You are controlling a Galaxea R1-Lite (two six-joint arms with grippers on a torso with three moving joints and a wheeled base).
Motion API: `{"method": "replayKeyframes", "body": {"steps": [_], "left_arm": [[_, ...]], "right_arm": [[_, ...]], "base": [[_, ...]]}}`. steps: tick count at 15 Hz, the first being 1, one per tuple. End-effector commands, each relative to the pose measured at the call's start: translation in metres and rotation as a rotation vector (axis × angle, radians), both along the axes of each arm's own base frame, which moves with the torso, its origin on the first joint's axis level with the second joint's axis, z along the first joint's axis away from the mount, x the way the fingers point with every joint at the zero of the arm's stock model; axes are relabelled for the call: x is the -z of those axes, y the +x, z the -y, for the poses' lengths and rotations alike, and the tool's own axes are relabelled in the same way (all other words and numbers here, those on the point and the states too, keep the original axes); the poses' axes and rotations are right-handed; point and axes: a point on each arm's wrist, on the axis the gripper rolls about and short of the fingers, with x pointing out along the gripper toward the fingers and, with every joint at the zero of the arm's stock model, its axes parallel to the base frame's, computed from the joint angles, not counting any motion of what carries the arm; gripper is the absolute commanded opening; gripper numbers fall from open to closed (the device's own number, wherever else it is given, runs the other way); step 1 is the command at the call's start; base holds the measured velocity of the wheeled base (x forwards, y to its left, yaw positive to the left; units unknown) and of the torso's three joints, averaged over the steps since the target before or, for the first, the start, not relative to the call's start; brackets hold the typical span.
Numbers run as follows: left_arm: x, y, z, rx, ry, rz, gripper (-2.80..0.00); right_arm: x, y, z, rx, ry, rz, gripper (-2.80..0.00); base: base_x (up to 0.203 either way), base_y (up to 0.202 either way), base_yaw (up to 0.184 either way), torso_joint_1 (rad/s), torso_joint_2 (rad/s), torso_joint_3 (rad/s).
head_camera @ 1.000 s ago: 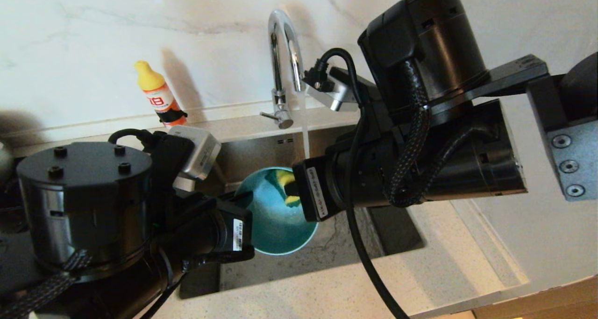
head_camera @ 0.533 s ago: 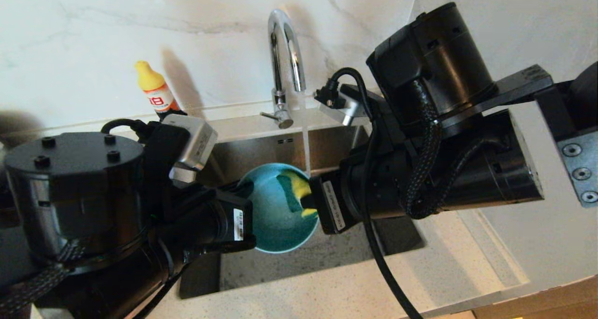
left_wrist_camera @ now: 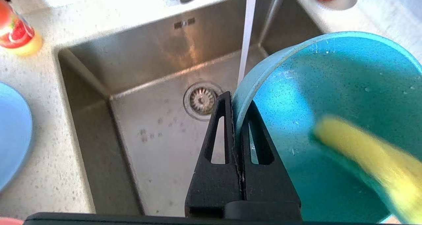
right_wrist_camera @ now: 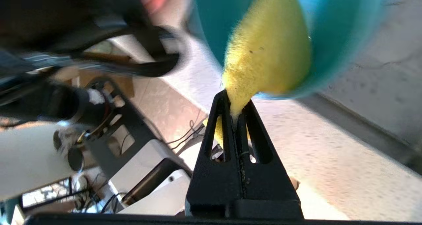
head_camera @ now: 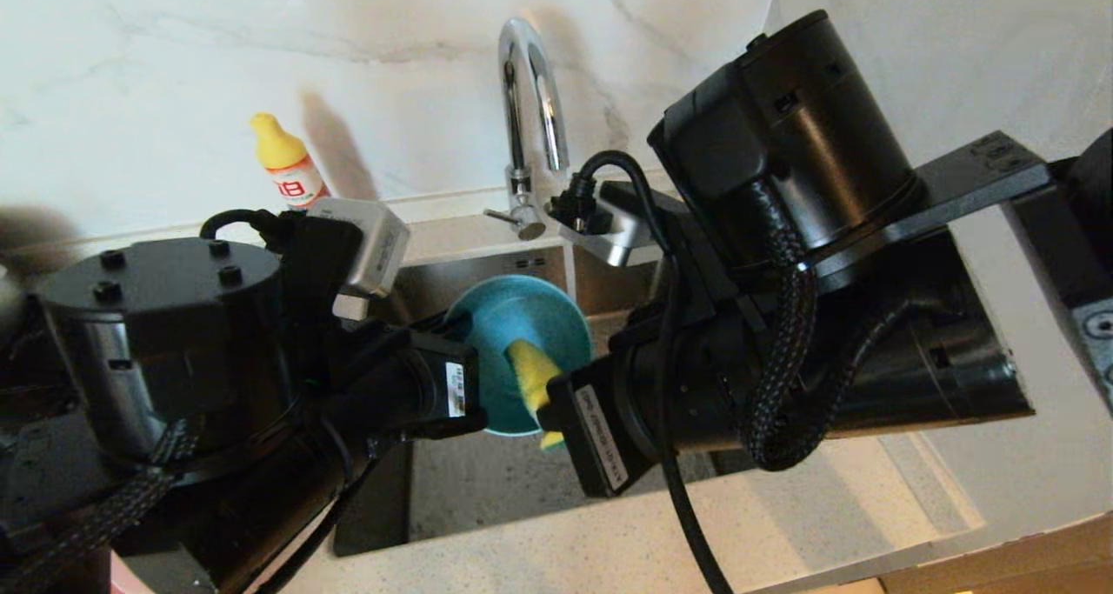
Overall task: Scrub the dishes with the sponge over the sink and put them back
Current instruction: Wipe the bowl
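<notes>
Tilted above the sink [left_wrist_camera: 138,136], the teal bowl [left_wrist_camera: 336,96] is pinched at its rim by the closed left gripper [left_wrist_camera: 235,103], while the yellow sponge [right_wrist_camera: 267,53], clamped in the closed right gripper [right_wrist_camera: 234,101], is pressed inside it.

Both arms are big black round tubes wrapped in black woven cables, with white stickers, silver camera boxes and 3 screws on a grey plate.

The sink [left_wrist_camera: 155,132] floor around the drain strainer [left_wrist_camera: 201,100] lies bare. Above the sink, the teal bowl [head_camera: 513,333] and sponge [head_camera: 530,375] fill the middle, and the tap [head_camera: 529,98] arches behind it.
</notes>
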Motion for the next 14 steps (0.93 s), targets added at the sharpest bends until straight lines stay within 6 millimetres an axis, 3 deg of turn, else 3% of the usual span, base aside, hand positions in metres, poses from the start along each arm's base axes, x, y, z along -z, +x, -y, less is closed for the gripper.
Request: {"method": "replayKeyframes", "body": {"steps": [1, 7, 14], "left_arm": [[0.005, 0.002, 0.002, -0.003, 0.007, -0.006, -2.80], [0.000, 0.000, 0.001, -0.002, -0.014, 0.013, -2.80], [0.002, -0.001, -0.001, -0.004, -0.015, 0.008, -2.80]], "right_arm": [[0.004, -0.006, -0.008, -0.029, -0.011, -0.011, -2.80], [0.021, 0.000, -0.023, -0.041, -0.046, -0.038, -2.80], [0.009, 0.000, -0.029, -0.036, 0.010, -0.034, -2.80]], "base": [[0.000, 0.000, 0.000, 0.000, 0.00, 0.000], [0.000, 0.000, 0.000, 0.000, 0.00, 0.000], [0.000, 0.000, 0.000, 0.000, 0.00, 0.000]]}}
